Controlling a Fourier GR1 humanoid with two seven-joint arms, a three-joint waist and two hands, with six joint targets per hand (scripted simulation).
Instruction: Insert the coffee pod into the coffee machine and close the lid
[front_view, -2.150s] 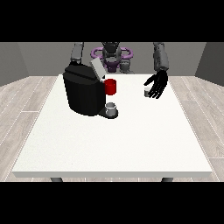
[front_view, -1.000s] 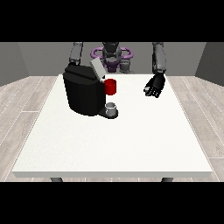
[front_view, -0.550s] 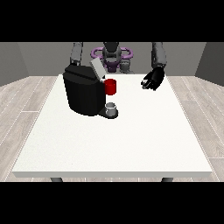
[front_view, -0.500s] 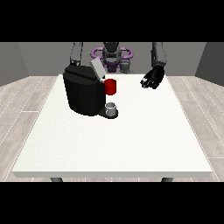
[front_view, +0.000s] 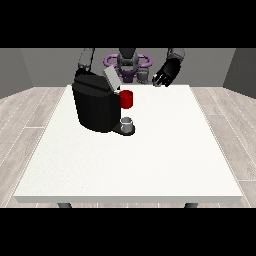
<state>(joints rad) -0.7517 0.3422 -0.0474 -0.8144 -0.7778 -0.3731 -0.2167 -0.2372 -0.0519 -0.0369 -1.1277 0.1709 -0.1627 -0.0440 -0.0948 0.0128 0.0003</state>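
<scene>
**Hand raised over the far edge, pod in its fingers**

The fingers of the hand at the view's right (front_view: 169, 73) curl around a small grey coffee pod (front_view: 158, 83), lifted above the white bench (front_view: 150, 160) near its far edge. Well apart to the left stands the black coffee machine (front_view: 96, 106), lid (front_view: 111, 78) tilted open, a red part (front_view: 126, 99) on its front and a grey cup (front_view: 127, 123) below. The other hand is hidden behind the machine.

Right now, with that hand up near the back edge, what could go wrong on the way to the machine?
1. The hand at the view's right is raised near the table's far edge, well away from the coffee machine; it holds the pod, but the pod may slip.
2. The raised lid and red part stick out on the machine's near side; an arm crossing over could knock them.
3. The small cup at the base could be bumped.
</scene>
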